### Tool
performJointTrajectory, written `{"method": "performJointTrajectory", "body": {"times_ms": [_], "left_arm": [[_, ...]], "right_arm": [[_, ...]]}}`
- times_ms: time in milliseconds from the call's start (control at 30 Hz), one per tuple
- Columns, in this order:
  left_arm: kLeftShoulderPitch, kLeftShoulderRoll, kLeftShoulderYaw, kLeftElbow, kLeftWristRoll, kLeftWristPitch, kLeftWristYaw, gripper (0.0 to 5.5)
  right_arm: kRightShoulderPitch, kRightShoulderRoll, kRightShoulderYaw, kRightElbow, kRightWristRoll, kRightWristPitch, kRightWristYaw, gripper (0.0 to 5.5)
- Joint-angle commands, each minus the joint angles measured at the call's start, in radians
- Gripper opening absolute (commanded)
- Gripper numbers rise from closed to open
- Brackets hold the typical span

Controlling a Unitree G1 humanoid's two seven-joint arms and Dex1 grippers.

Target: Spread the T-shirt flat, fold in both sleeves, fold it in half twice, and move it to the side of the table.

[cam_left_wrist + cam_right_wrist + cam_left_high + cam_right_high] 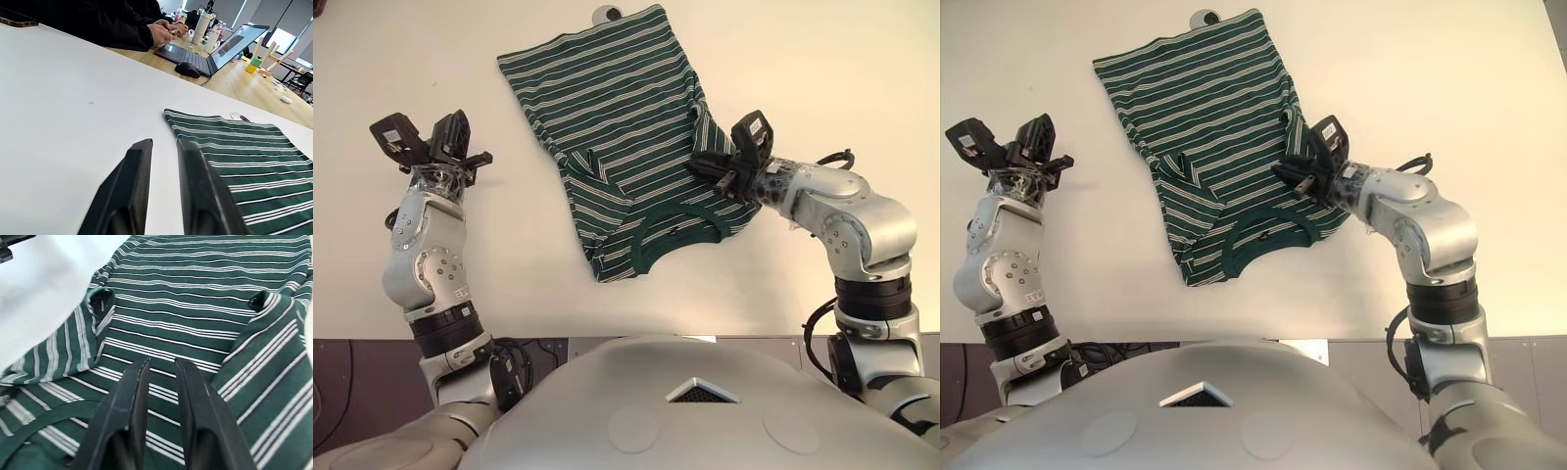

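T-shirt (617, 137), dark green with thin white stripes in groups, lying on the white table (822, 69) at centre, slightly askew; hem at the far side, dark green collar (680, 233) at the near side, towards me. Both sleeves are folded in over the body: the left sleeve (579, 162) forms a creased flap near the left edge, and the right sleeve (710, 125) lies as a diagonal striped band along the right edge. The cloth is mostly flat, with ripples around the shoulders. A small grey round object (605, 14) sits just beyond the hem. My right gripper (161, 361) hovers over the shirt's right shoulder, beside the folded sleeve, its two black fingers drawn almost together with only a narrow slit between them and no cloth in it. My left gripper (164, 142) is raised over bare table, left of the shirt and apart from it, fingers likewise nearly closed on nothing.
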Motion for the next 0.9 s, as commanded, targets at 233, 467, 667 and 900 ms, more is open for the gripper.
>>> {"method": "performJointTrajectory", "body": {"times_ms": [233,467,667,900], "left_arm": [[0.182,0.012,-0.100,-0.223,-0.129,0.181,-0.103,0.88],[0.365,0.008,-0.090,-0.340,-0.201,0.286,-0.088,0.88],[0.357,0.056,-0.103,-0.309,-0.212,0.340,-0.119,0.88],[0.396,0.102,-0.076,-0.322,-0.231,0.388,-0.133,0.88]], "right_arm": [[-0.351,0.023,-0.371,0.299,0.178,0.131,-0.104,0.89],[-0.201,-0.212,-0.177,0.499,0.059,0.013,0.198,0.89],[0.004,-0.195,-0.147,0.444,0.041,-0.008,0.230,0.89],[0.129,-0.228,-0.128,0.228,0.126,0.059,0.316,0.89]]}}
